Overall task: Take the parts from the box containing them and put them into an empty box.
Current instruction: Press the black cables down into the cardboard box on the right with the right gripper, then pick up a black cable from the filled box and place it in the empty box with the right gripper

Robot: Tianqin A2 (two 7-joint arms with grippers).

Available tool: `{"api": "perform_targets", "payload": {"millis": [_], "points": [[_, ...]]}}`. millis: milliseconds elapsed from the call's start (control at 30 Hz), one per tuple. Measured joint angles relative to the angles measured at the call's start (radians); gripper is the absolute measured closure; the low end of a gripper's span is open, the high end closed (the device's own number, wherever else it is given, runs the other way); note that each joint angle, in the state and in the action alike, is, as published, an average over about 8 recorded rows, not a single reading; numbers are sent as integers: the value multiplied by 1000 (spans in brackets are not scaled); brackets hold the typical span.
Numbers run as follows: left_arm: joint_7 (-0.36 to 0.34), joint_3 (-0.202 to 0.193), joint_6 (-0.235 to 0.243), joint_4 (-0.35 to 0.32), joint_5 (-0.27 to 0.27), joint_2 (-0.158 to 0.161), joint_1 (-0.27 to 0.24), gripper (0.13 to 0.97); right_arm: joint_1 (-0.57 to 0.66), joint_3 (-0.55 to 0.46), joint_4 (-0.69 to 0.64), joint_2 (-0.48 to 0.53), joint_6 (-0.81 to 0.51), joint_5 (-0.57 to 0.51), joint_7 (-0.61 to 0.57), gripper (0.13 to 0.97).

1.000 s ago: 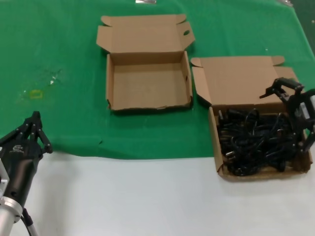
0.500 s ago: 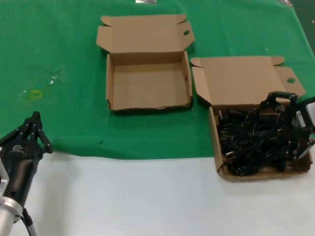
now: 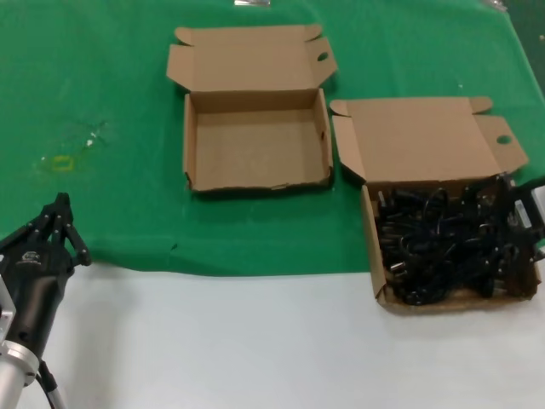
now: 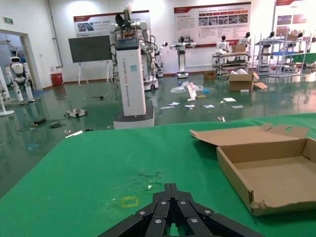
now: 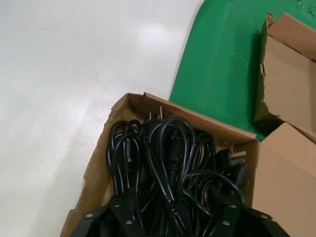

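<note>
- right gripper (image 3: 511, 243) down inside full box (image 3: 381, 281), fingers spread wide among the cords (image 3: 438, 243); grip on a cord can't be confirmed
- empty box (image 3: 255, 141) well off to its left
- left gripper (image 3: 53, 226) parked at cloth edge (image 3: 128, 247), fingers together, holding nothing

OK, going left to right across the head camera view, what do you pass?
Left gripper → empty box → box of power cords, cords inside → right gripper, down among the cords at the box's right side.
</note>
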Motion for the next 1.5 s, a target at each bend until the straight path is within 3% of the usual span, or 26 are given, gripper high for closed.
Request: {"api": "perform_targets", "payload": {"millis": [67, 333, 633, 1033, 1500], "points": [[0, 0, 0, 0, 0, 0, 0, 953, -1, 0, -4, 0, 0, -2, -2, 436], [0, 0, 0, 0, 0, 0, 0, 953, -2, 2, -31, -7, 11, -8, -20, 656], [0, 0, 0, 0, 0, 0, 0, 953, -4, 12, -43, -9, 22, -3, -29, 815], [0, 0, 0, 0, 0, 0, 0, 953, 23, 30, -3, 13, -1, 6, 18, 881], [0, 0, 0, 0, 0, 0, 0, 953, 113, 57, -7, -9, -40, 32, 144, 882]]}}
